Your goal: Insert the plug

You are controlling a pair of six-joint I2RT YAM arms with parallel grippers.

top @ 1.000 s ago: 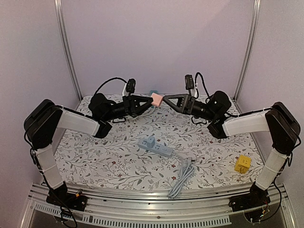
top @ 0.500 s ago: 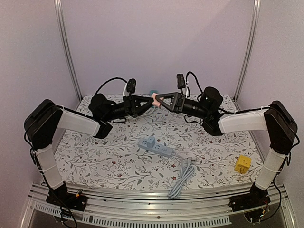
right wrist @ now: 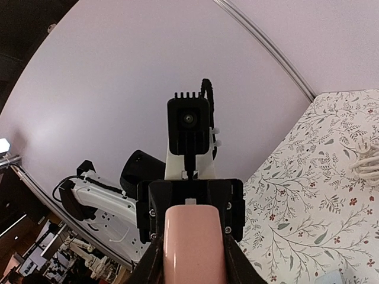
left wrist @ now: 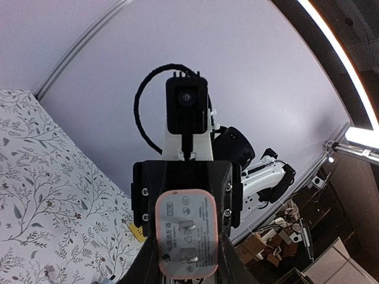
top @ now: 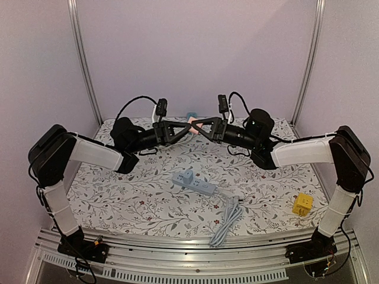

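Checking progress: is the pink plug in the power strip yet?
Out: pink plug is mid-air in the left gripper, away from the power strip.

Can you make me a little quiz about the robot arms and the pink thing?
1. True or false: the pink rounded plastic plug lies on the table.
2. What sits near the right arm's base? A) a yellow plastic block B) a red ball C) a green cup
3. Fill in: the grey-blue power strip lies on the flowered ______.

Key: 1 false, it is up in the air between the left gripper and the right gripper. 2 A. 3 tablecloth.
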